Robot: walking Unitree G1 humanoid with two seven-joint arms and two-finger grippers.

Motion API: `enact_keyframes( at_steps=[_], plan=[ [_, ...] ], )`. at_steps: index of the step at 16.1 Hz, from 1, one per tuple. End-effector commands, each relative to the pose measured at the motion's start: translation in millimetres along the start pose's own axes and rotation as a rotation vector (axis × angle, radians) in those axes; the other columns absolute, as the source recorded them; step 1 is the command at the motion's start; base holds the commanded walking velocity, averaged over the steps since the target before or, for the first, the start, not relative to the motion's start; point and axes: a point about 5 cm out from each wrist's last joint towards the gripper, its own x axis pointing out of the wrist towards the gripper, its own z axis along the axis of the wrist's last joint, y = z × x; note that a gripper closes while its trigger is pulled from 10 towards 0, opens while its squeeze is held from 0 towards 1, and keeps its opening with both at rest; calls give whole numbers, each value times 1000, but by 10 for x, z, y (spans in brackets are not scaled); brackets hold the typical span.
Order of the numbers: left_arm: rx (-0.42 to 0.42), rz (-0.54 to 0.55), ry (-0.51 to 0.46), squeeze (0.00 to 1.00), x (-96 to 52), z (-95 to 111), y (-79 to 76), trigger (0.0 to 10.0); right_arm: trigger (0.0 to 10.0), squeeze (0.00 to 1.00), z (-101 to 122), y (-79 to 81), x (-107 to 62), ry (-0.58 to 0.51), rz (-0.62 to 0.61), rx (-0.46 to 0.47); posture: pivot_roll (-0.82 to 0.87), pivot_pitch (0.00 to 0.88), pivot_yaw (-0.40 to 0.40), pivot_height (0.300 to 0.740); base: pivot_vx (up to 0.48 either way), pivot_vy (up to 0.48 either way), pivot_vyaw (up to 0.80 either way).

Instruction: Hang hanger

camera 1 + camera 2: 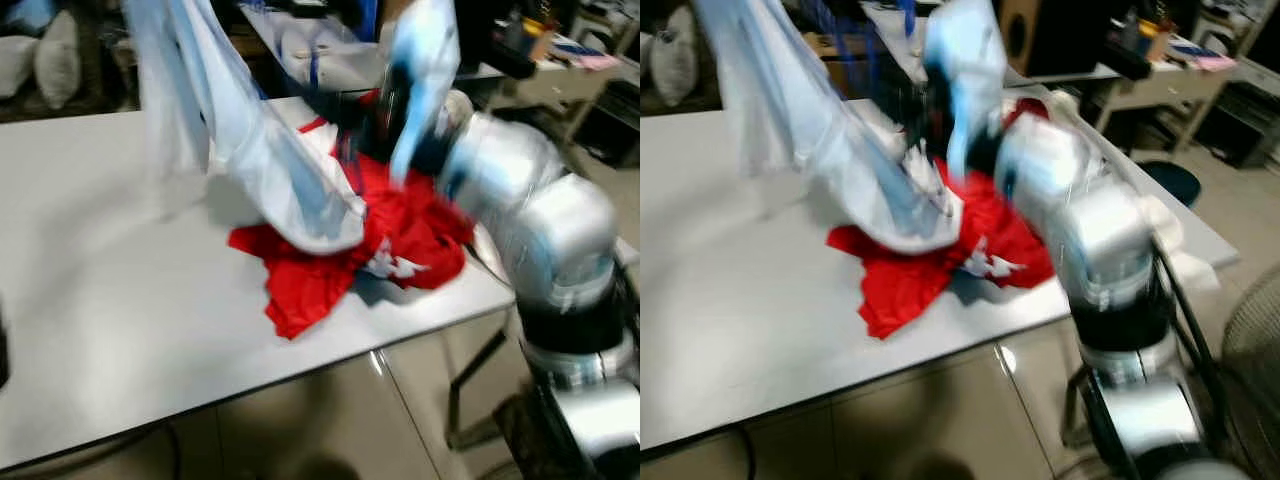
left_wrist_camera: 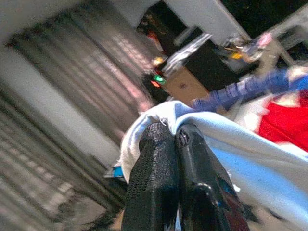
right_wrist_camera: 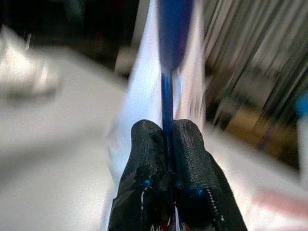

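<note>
Left of surface: wide bare stretch of the white surface (image 1: pixel 110 300), its near edge running across the front with floor below.
Left tool: left tool (image 2: pixel 175 137) has its two black fingers pressed together on a fold of the white garment (image 1: pixel 250 150), which is lifted above the surface and drapes down toward the red cloth.
Middle: red cloth (image 1: pixel 340 250) lies crumpled near the front right corner of the surface, partly under the white garment.
Right tool: right tool (image 3: pixel 167 130) is closed on a thin blue bar of the hanger (image 3: pixel 167 91), which rises straight out from between the fingertips with white fabric behind it.
Right edge: silver right arm (image 1: pixel 540 220) reaches in over the corner; cluttered desks stand beyond.
View difference: head views are blurred; wrist views make both grips plain.
</note>
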Motion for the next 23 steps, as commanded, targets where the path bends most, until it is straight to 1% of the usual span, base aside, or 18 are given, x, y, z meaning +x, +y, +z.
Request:
enact_keyframes(
  at_steps=[1,2,3,4,6,8,9,11,14,15,16,17,18,19,20,21,22,23],
  plan=[
    [-46,-96,5,0,50,-50,-211,0,10000,0,-262,138,7,114,65,20,87,0,-70,740,0,0,0],
    [-91,-128,4,0,48,-79,-394,0,10000,0,-489,268,-58,194,111,38,99,0,-75,740,0,0,0],
    [-123,-154,-3,0,56,-71,-517,0,10000,0,-606,345,-116,225,136,62,101,0,-72,740,0,0,0],
    [-136,-185,-1,0,63,-67,-603,0,10000,0,-667,395,-168,244,145,72,100,0,-73,740,0,0,0],
    [-137,-237,-6,0,87,-41,-685,0,10000,0,-691,430,-216,254,146,86,99,0,-54,740,0,0,0],
    [-125,-326,4,0,100,-48,-779,0,10000,0,-675,397,-210,224,100,78,95,0,-37,740,0,0,0],
    [-129,-407,17,0,91,-64,-865,0,10000,0,-623,372,-209,184,79,73,92,0,-22,740,0,0,0],
    [-133,-517,47,0,62,-86,-991,0,10000,0,-505,339,-241,99,62,73,88,0,3,740,0,0,0],
    [-136,-518,46,0,85,-88,-998,0,10000,0,-523,279,-290,122,24,66,74,0,16,740,0,0,0],
    [-158,-556,19,0,89,-54,-1031,0,10000,0,-555,261,-332,138,16,65,73,0,15,740,0,0,0],
    [-183,-593,1,0,91,-39,-1100,0,10000,0,-559,258,-351,136,19,63,63,0,15,740,0,0,0],
    [-196,-602,-5,0,90,-46,-1133,941,10000,0,-556,263,-352,131,25,58,63,0,14,740,0,0,0],
    [-229,-605,-13,0,102,-51,-1162,10000,10000,0,-539,264,-362,118,36,53,66,0,12,740,0,0,0],
    [-245,-603,-16,537,112,-47,-1162,10000,10000,0,-528,260,-370,113,40,53,66,0,12,740,0,0,0],
    [-265,-615,-37,537,107,-28,-1160,10000,10000,0,-518,256,-380,106,45,49,68,0,11,740,0,0,0],
    [-299,-670,-85,1000,79,9,-1162,10000,10000,0,-526,257,-389,100,61,42,69,0,7,740,0,0,0],
    [-313,-704,-101,1000,69,22,-1168,10000,10000,0,-534,263,-390,99,69,38,68,0,6,740,0,0,0],
    [-312,-766,-86,1000,59,6,-1188,10000,10000,0,-539,276,-391,95,82,39,64,0,3,740,0,0,0]
  ],
)
